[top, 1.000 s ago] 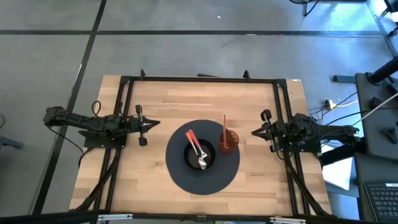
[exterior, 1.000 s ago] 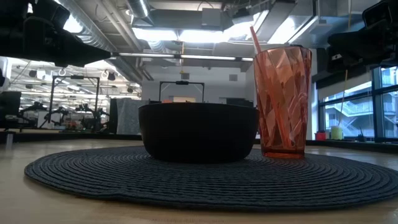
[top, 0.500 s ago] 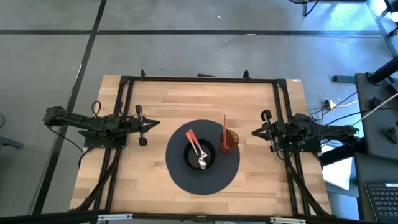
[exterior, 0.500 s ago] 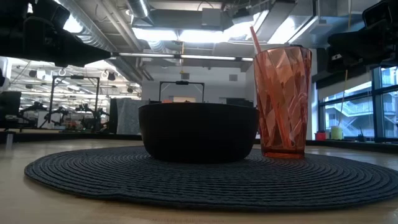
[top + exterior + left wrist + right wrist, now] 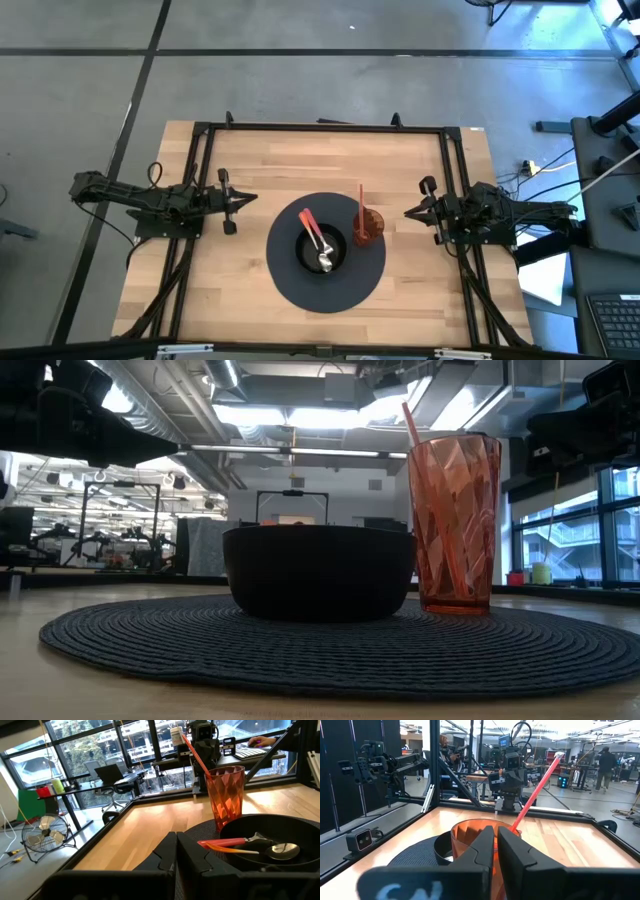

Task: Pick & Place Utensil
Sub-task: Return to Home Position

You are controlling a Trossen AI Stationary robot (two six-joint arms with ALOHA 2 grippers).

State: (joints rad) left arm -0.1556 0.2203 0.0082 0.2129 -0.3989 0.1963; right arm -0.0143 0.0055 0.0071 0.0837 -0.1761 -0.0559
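A spoon and a fork with orange-red handles (image 5: 313, 229) (image 5: 235, 842) lie in a black bowl (image 5: 320, 249) (image 5: 318, 570) that stands on a round dark woven mat (image 5: 288, 280). Their metal heads rest on the bowl's bottom and their handles lean toward its rim. An orange faceted tumbler (image 5: 371, 226) (image 5: 453, 525) (image 5: 470, 832) with a red straw (image 5: 195, 752) stands on the mat beside the bowl. My left gripper (image 5: 250, 198) (image 5: 176, 855) is shut, over the table left of the mat. My right gripper (image 5: 409, 213) (image 5: 496, 845) is shut, right of the tumbler.
A black metal frame (image 5: 320, 128) runs around the wooden tabletop. Bare wood lies beyond the mat toward the far edge and on both sides. The room behind holds desks, a fan (image 5: 46, 827) and people.
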